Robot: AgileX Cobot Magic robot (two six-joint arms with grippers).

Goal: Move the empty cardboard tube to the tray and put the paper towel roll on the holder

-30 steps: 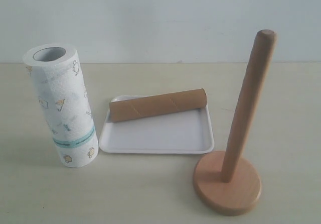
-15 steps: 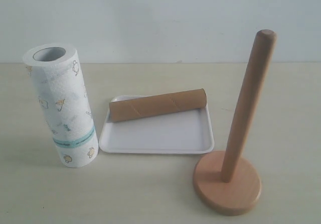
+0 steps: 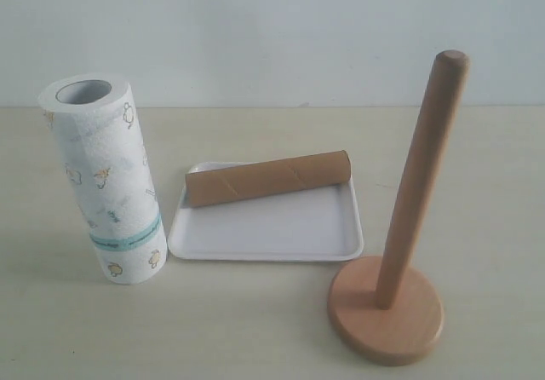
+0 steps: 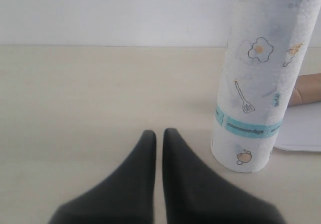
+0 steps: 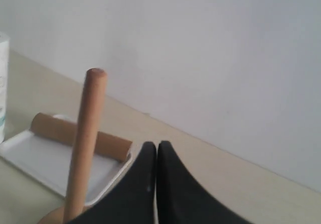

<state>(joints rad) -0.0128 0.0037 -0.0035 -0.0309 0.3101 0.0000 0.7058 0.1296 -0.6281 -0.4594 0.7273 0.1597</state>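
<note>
We see the slim brown cardboard tube lying across the far side of the shallow white rectangular tray. The thick white printed paper towel roll stands upright on the pale bench at left, and the light wooden pole-and-base holder at right. The left end effector and the right end effector are both closed, gripping nothing.

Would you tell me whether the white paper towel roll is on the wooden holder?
No: the white paper towel roll stands upright on the table, apart from the bare wooden holder.
</note>
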